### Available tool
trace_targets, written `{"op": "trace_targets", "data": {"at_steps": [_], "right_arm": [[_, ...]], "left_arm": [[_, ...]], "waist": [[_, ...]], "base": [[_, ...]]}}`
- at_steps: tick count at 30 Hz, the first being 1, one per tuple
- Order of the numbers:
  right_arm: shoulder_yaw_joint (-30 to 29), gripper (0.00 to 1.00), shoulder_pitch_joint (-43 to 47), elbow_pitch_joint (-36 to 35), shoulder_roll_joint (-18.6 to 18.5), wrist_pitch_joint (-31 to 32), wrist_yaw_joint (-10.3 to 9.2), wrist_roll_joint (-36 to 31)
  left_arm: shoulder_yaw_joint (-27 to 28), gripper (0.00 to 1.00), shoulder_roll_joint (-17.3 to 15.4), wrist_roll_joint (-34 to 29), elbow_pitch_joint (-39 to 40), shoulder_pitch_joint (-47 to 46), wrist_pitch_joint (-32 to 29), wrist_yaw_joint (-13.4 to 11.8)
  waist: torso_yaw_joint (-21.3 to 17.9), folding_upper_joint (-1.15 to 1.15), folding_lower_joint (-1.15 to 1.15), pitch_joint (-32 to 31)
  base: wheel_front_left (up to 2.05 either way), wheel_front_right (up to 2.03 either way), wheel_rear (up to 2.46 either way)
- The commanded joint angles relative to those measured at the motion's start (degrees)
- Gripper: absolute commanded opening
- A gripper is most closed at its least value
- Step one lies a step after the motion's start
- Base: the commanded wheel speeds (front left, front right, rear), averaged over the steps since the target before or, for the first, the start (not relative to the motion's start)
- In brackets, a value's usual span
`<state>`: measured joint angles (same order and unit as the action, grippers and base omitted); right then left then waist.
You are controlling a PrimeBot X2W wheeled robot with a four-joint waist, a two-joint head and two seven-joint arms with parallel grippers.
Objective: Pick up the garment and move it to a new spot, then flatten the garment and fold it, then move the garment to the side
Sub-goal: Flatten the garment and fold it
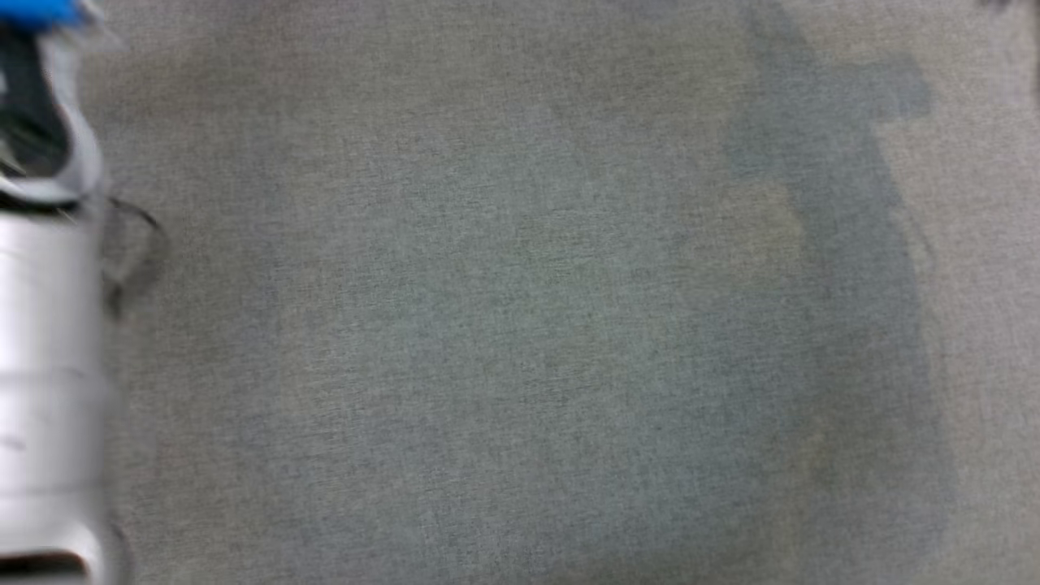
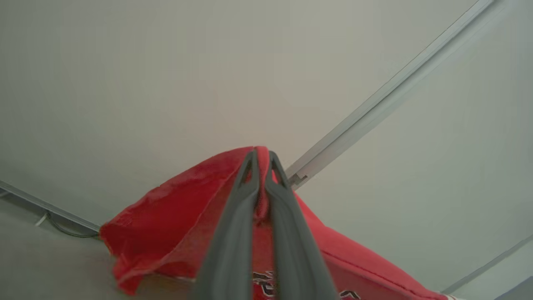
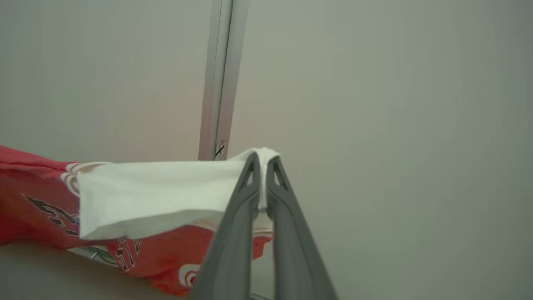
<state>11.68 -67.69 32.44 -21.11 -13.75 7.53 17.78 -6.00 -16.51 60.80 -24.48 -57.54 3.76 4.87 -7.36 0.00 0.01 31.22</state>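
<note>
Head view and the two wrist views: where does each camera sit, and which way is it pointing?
Head view: on the robot's head, looking down at a grey woven surface; a pale silver forearm shows at the left edge.
Left wrist view: on the left wrist, looking along the left gripper, shut on a red-and-white printed fabric garment, toward a pale wall.
Right wrist view: on the right wrist, looking along the right gripper, shut on that garment's white part.
Shared: both wrist views show the garment and the wall.

Head view blurred w/ forearm cut off at left edge; garment print cropped, unreadable.
</note>
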Motion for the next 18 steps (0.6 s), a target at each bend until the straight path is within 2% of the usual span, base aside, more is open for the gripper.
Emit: {"op": "trace_targets", "data": {"at_steps": [1,5,7,13,18], "right_arm": [[0.4,0.00,2.6,0.2,-0.2,-0.3,-0.07,1.2],[1.5,0.00,13.7,-0.6,0.0,-0.1,-0.06,4.7],[1.7,0.00,19.4,-1.1,0.3,2.0,-0.05,6.3],[-1.1,0.00,34.3,-6.3,0.2,11.7,-0.05,10.6],[-6.3,0.00,47.7,-15.5,2.4,22.4,-0.05,10.2]], "left_arm": [[-0.3,0.00,0.7,-0.3,-0.6,1.5,0.9,0.5],[-2.9,0.00,2.6,-0.6,-4.0,10.0,3.1,1.8],[-3.9,0.00,3.5,-0.5,-5.5,14.5,3.6,2.0],[-7.3,0.00,4.9,-0.4,-8.3,29.0,3.2,2.1],[-8.9,0.00,5.9,-0.7,-6.2,37.8,3.7,1.1]], "waist": [[0.4,0.00,-0.01,0.0],[0.7,0.00,-0.01,-1.4],[1.0,0.00,-0.01,-2.6],[1.3,0.00,-0.01,-7.8],[2.0,0.00,-0.01,-12.4]], "base": [[0.00,0.00,0.00],[0.00,0.00,0.00],[0.00,0.00,0.00],[0.00,0.00,0.00],[0.00,0.00,0.00]]}}
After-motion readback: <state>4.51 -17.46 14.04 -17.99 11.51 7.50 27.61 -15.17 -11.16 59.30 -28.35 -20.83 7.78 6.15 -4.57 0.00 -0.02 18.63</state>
